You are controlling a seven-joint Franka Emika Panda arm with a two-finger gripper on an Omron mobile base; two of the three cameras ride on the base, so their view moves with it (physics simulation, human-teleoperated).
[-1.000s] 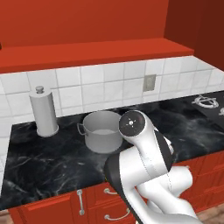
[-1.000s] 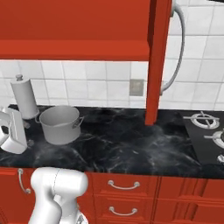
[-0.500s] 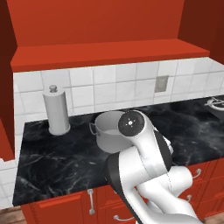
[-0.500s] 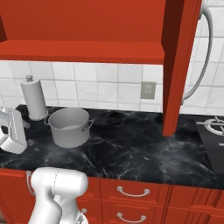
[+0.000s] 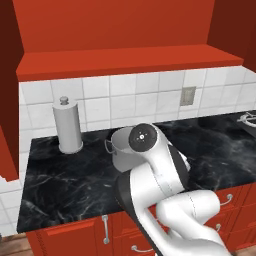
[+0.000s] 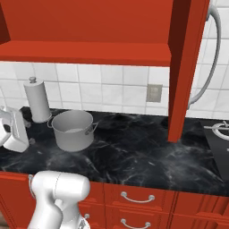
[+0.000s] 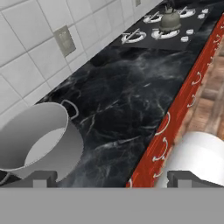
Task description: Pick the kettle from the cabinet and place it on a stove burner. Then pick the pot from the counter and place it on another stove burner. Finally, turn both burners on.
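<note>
The wide grey pot (image 6: 73, 129) stands on the black veined counter (image 6: 134, 156), partly hidden behind my arm in the left base view (image 5: 118, 152). My gripper (image 6: 29, 132) hovers just in front of the pot, open and holding nothing. In the hand view the gripper (image 7: 114, 178) points along the counter, with the pot (image 7: 37, 140) close at lower left. Far off, the small kettle (image 7: 170, 18) sits on a burner of the black cooktop (image 7: 144, 37). The red cabinet (image 6: 89, 22) hangs above.
A tall pale knob-topped cylinder (image 6: 37, 99) stands by the tiled wall, left of the pot. The cabinet's open red door (image 6: 185, 67) hangs down between pot and cooktop (image 6: 219, 132). Red drawers with silver handles (image 6: 136, 197) run under the counter.
The whole picture has slid to the right in both base views, so the base has turned to the left. The gripper stays open beside the pot.
</note>
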